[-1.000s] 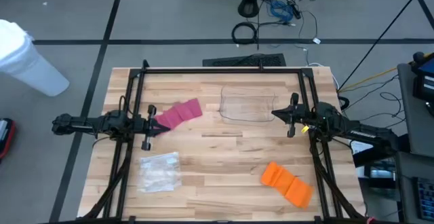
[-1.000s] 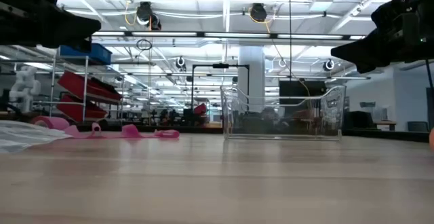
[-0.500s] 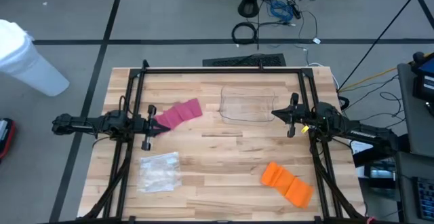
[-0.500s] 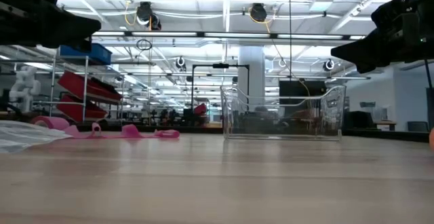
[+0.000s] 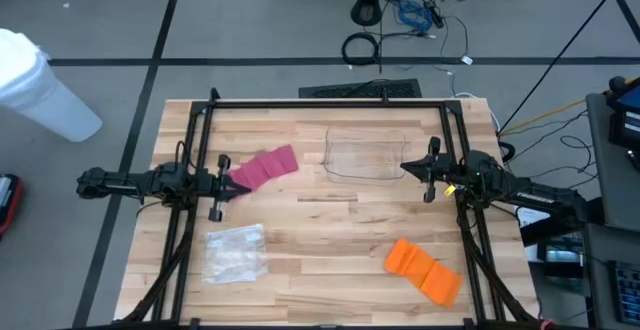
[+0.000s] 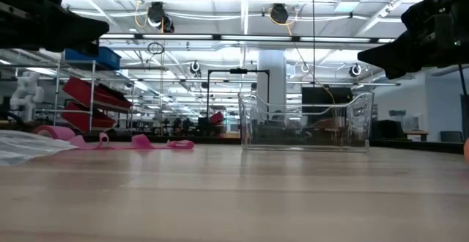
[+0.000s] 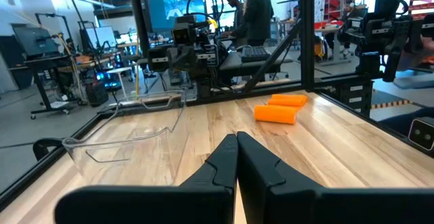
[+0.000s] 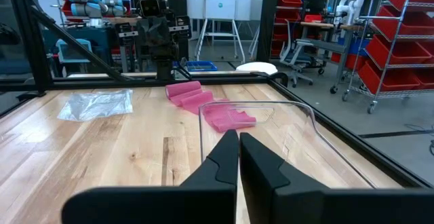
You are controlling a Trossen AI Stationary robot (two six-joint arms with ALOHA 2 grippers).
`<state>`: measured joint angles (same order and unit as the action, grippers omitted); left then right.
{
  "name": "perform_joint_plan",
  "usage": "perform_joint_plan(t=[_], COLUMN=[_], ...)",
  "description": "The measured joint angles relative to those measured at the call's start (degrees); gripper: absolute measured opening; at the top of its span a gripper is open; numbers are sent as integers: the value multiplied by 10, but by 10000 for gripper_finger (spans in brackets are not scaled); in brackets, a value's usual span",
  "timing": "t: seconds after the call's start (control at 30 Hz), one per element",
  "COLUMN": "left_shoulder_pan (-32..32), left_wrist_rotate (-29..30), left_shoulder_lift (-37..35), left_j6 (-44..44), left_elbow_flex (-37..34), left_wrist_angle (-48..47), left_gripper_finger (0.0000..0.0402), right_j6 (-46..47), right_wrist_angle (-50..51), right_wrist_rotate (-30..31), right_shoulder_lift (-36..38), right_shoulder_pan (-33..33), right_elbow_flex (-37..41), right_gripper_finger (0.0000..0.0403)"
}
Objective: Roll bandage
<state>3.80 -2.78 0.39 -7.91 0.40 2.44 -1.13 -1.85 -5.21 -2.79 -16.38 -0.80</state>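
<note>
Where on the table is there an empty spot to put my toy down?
The widest bare wood is mid-table, between the pink bandage, clear bin, plastic bag and orange bandage. The far strip behind the bin is bare too. It is tighter beside the shut left gripper and right gripper.

tabletop (image 5: 330,250): pale wood planks, smooth matt
bin (image 5: 363,153): clear glossy plastic
pink bandage (image 5: 263,168): soft matt cloth
orange bandage (image 5: 424,269): matt cloth
bag (image 5: 235,252): crinkled clear plastic

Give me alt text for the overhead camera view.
Two dark robot arms wait over a wooden table, left gripper and right gripper both shut and empty. Between them lie a pink bandage, clear plastic bin, orange bandage and clear plastic bag.
</note>
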Motion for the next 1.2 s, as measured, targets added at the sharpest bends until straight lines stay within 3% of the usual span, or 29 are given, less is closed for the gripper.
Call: perform_joint_plan(t=[0.37,0.6,0.7,0.93,1.2], left_shoulder_pan=[0,0,0,1,0], left_wrist_rotate=[0,0,0,0,23], left_shoulder_lift=[0,0,0,0,0], left_j6=[0,-1,4,117,59], left_elbow_flex=[0,0,0,0,0], left_wrist_angle=[0,30,61,124,124], left_gripper_finger=[11,11,11,11,11], right_j6=[3,153,153,173,189], right_wrist_angle=[-11,-22,-64,-88,-157], right_wrist_rotate=[0,0,11,42,54], right_shoulder_lift=[0,0,-1,-10,-88], right_shoulder_pan=[0,0,0,0,0], right_elbow_flex=[0,0,0,0,0], right_gripper_finger=[0,0,0,0,0])
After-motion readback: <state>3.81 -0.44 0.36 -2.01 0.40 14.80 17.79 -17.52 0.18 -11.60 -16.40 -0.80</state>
